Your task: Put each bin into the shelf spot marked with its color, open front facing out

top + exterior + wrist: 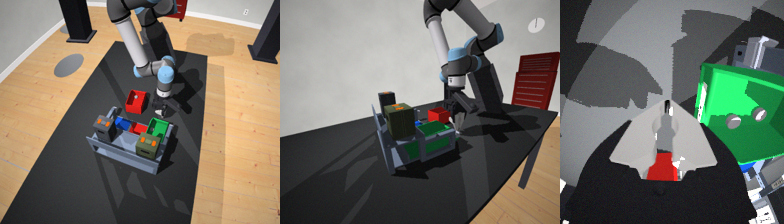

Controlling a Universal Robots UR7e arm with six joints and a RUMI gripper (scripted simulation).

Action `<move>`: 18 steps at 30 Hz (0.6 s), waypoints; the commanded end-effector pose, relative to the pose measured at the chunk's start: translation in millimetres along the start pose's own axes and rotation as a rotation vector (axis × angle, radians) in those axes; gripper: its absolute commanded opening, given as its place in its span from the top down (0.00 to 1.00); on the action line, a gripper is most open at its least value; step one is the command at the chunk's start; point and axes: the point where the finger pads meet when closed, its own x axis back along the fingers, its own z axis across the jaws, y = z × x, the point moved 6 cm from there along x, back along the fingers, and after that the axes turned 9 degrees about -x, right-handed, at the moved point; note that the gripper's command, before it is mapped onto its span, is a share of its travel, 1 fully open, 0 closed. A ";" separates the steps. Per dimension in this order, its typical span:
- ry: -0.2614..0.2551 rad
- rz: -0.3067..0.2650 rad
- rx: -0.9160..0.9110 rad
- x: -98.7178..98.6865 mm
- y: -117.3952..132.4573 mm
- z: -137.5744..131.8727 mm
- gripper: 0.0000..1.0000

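My gripper [162,113] is shut and empty, pointing down close to the table top just in front of the green bin [158,128]. The green bin sits tilted at the right end of the grey shelf [129,140], with its open front sticking out past the shelf edge. In the wrist view the green bin [740,117] is to the right of my fingertips [666,107], with two grey parts inside. The red bin [135,101] stands on the table to the left of my gripper, with one grey part in it.
A blue patch [122,124] and a red patch [138,128] show in the shelf's lower level. A dark grey box [104,128] and an olive box [147,145] with orange clips stand on the upper board. The robot's base is behind the red bin.
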 end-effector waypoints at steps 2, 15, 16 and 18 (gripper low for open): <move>0.001 0.001 0.000 0.5 -0.2 0.4 1.00; 0.001 0.001 0.000 0.7 -0.9 4.8 1.00; 0.001 0.001 0.000 0.7 -1.1 5.8 1.00; 0.001 0.001 0.000 0.8 -1.4 7.8 1.00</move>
